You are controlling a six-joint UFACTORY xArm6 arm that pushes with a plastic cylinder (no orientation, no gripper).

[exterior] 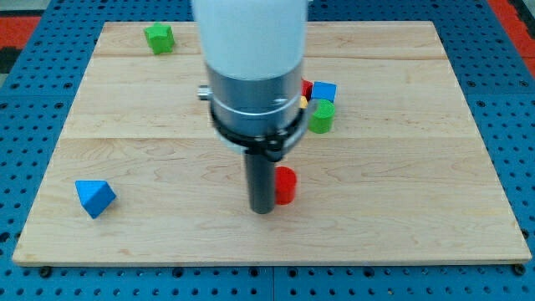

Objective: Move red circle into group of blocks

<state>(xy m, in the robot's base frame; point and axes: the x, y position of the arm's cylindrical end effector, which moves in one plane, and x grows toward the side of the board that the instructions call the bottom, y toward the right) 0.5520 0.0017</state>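
Observation:
The red circle block [286, 186] lies a little below the middle of the wooden board [401, 184]. My tip [262, 210] rests on the board right against the red circle's left side. Above it, to the right of the arm's body, stands a group of blocks: a green round block [321, 116], a blue cube [323, 91], a red block [307, 88] and a sliver of a yellow block [303, 102]. The arm hides the left part of that group.
A green block [159, 38] sits near the board's top left. A blue triangle block [94, 197] sits near the bottom left. The board lies on a blue perforated table [518, 125].

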